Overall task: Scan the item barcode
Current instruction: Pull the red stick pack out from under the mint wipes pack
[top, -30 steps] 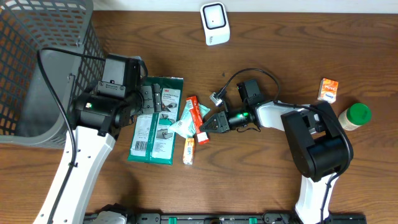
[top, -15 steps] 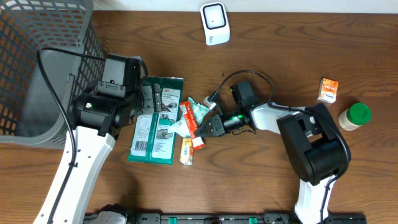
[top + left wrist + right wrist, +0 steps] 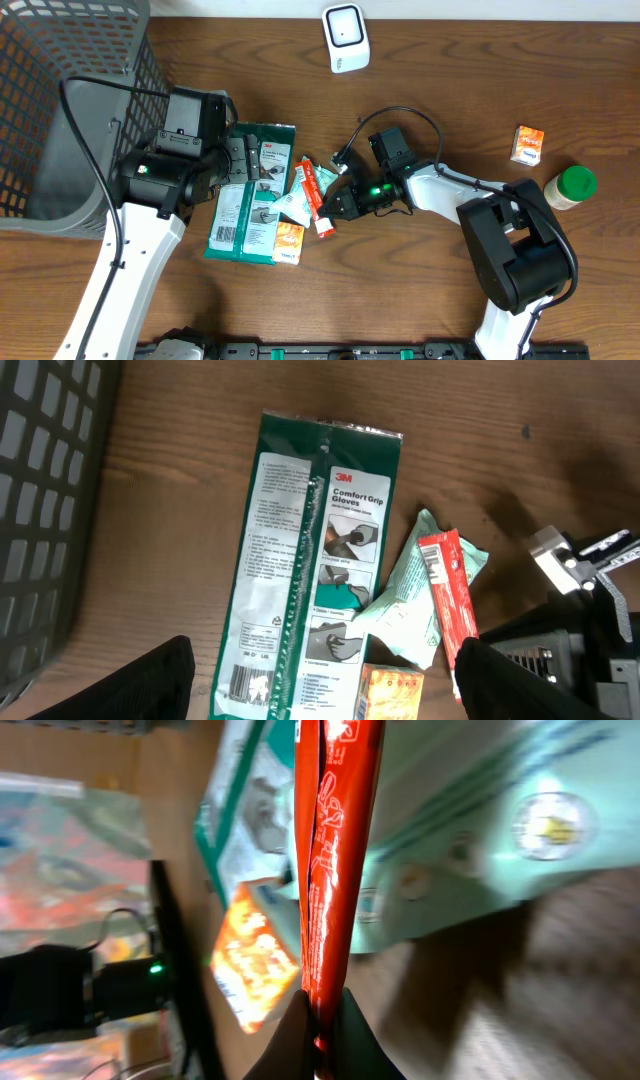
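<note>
A long red packet (image 3: 316, 192) lies among a pile at the table's middle. My right gripper (image 3: 336, 204) is shut on its near end; in the right wrist view the black fingers (image 3: 322, 1020) pinch the red packet (image 3: 335, 840) edge-on. The red packet (image 3: 450, 595) overlaps a mint-green pouch (image 3: 410, 615). My left gripper (image 3: 325, 665) hangs open above a green 3M gloves pack (image 3: 310, 560), nothing between its fingers. A barcode (image 3: 250, 682) shows on that pack's lower end. The white scanner (image 3: 345, 38) stands at the table's far edge.
A grey mesh basket (image 3: 60, 90) fills the far left corner. A small orange box (image 3: 288, 243) lies below the pile. At the right stand another orange box (image 3: 528, 144) and a green-lidded jar (image 3: 570, 187).
My right gripper pushed left into the pile with the red packet, then eased back a little. The small orange box slid left and turned. The left arm stayed still.
</note>
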